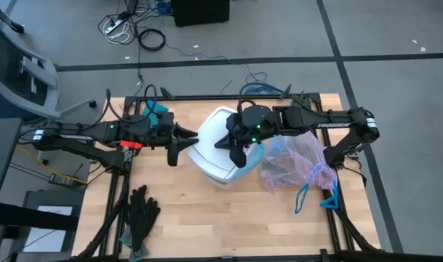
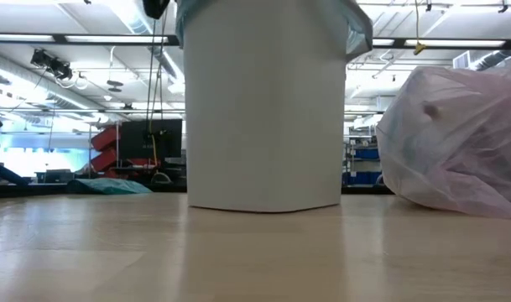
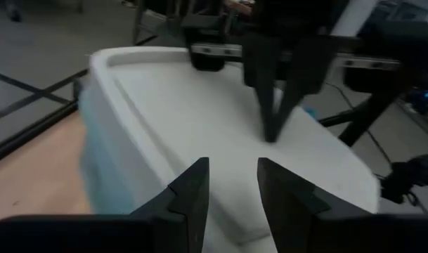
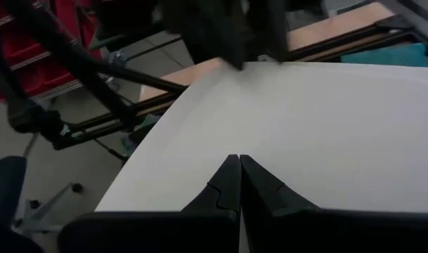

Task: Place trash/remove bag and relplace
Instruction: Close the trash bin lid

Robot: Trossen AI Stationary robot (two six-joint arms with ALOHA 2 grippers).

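- A white bin stands near the middle of the wooden surface, with a light-blue liner showing at its rim on the right arm's side.
- The left gripper hovers at the bin's left edge, its fingers parted by a narrow gap and holding nothing.
- The right gripper hangs over the bin's lid, fingers pressed together and empty.
- The two grippers face each other across the lid, close together, leaving little room between them.
- The bag, pale pink and filled, lies on the surface just beside the bin's right side, under the right arm; its blue ties trail toward the front.
- Black gloves lie near the front left corner, well apart from the bin.
- The front strip of the surface offers open room.
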